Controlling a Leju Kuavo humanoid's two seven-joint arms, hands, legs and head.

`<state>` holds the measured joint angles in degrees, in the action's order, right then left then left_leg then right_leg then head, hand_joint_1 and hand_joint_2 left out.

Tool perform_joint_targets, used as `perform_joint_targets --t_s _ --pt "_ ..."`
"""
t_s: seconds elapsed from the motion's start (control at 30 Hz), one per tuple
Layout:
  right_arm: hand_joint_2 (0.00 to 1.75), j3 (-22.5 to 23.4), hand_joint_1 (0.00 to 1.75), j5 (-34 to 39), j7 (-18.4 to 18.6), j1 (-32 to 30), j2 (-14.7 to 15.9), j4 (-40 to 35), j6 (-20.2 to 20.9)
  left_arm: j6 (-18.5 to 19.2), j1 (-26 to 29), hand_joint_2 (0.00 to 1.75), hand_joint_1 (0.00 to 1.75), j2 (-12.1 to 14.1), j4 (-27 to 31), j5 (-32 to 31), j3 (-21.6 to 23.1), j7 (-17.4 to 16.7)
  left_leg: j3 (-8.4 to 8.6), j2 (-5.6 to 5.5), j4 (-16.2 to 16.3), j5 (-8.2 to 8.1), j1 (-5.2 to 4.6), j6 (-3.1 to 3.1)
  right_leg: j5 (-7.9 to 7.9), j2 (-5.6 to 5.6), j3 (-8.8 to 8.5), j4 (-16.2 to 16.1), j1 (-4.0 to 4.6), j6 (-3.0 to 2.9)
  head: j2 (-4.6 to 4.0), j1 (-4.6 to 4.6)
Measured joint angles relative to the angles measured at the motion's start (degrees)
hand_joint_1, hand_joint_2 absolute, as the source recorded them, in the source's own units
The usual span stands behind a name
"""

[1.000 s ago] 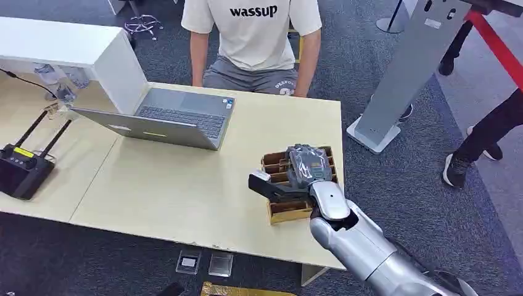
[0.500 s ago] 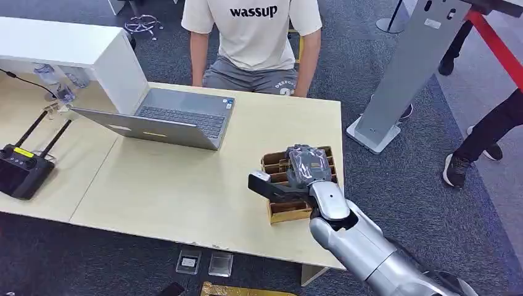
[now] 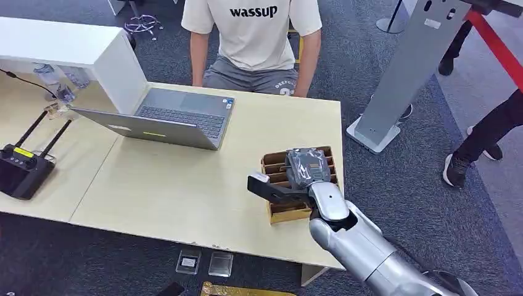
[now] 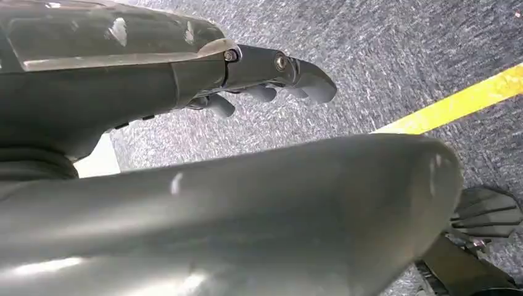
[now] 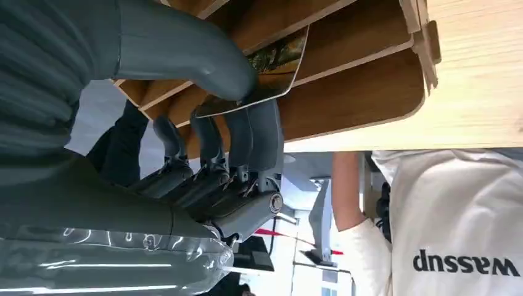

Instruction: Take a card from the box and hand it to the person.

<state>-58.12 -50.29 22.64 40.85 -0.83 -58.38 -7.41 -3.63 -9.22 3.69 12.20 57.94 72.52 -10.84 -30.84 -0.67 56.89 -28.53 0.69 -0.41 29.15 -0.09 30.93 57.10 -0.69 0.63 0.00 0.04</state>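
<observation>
A brown wooden box [image 3: 287, 212] with slotted dividers stands near the table's right front corner. My right hand [image 3: 306, 169] lies on top of it, its black wrist-camera bracket sticking out to the left. In the right wrist view, my right hand [image 5: 210, 148] pinches a card [image 5: 280, 65] with a printed picture between thumb and fingers, the card still sitting in a slot of the box [image 5: 364, 92]. The person [image 3: 253, 31] in a white T-shirt sits at the table's far side. My left hand [image 4: 271, 77] hangs over the carpet, fingers loose and holding nothing.
An open grey laptop [image 3: 166, 120] lies at the table's middle back. A black device with antennas [image 3: 21, 169] sits far left, beside a white shelf [image 3: 74, 49]. A grey stand [image 3: 407, 74] rises right of the table. Small flat items [image 3: 197, 262] lie on the floor.
</observation>
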Motion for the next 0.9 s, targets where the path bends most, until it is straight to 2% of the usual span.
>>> perform_joint_targets --t_s 0.17,0.23,0.3,0.37,0.4,0.9 --pt "1.75 -0.02 1.36 -0.09 -0.31 0.06 -0.02 0.04 -0.02 -0.04 0.02 0.0 0.0 0.0 0.0 0.11 0.0 0.0 0.0 0.0 0.0 0.01 0.0 0.0 -0.01 0.0 0.0 0.0 0.0 -0.02 0.0 0.0" --pt "1.75 -0.02 1.43 -0.09 -0.33 0.07 0.0 0.04 -0.06 -0.07 0.02 0.0 0.0 0.0 0.0 0.15 0.0 0.02 0.0 0.0 0.0 0.01 0.0 0.0 -0.01 0.0 0.0 0.0 0.0 -0.02 0.0 0.0" --pt "1.75 -0.02 1.62 -0.09 -0.33 0.08 0.0 0.04 -0.09 -0.04 0.02 0.0 0.0 0.0 0.0 0.15 0.0 0.02 0.0 0.0 0.0 0.01 0.0 0.0 -0.01 0.0 0.0 0.0 0.0 -0.02 0.0 0.0" --pt "1.75 -0.02 1.68 -0.09 -0.37 0.08 0.0 0.04 -0.09 0.35 0.02 0.0 0.0 0.0 0.0 0.15 0.0 0.2 0.0 0.0 0.0 0.01 0.0 0.0 -0.01 0.0 0.0 0.0 0.0 -0.02 0.0 0.0" --pt "1.75 -0.02 1.71 -0.09 -0.46 0.1 0.0 0.04 -0.11 0.5 0.02 1.75 0.0 0.0 0.0 0.15 0.0 0.42 0.0 0.0 0.0 0.01 0.0 0.0 -0.01 0.0 0.0 0.0 0.0 -0.02 0.0 0.0" --pt "1.75 0.0 1.75 -0.09 -0.63 0.16 -0.02 0.13 -0.35 1.03 0.03 1.75 0.0 0.0 0.0 0.18 0.15 1.49 0.0 0.0 0.0 0.01 0.0 0.0 -0.01 0.0 0.0 0.0 0.0 -0.02 0.0 0.0"
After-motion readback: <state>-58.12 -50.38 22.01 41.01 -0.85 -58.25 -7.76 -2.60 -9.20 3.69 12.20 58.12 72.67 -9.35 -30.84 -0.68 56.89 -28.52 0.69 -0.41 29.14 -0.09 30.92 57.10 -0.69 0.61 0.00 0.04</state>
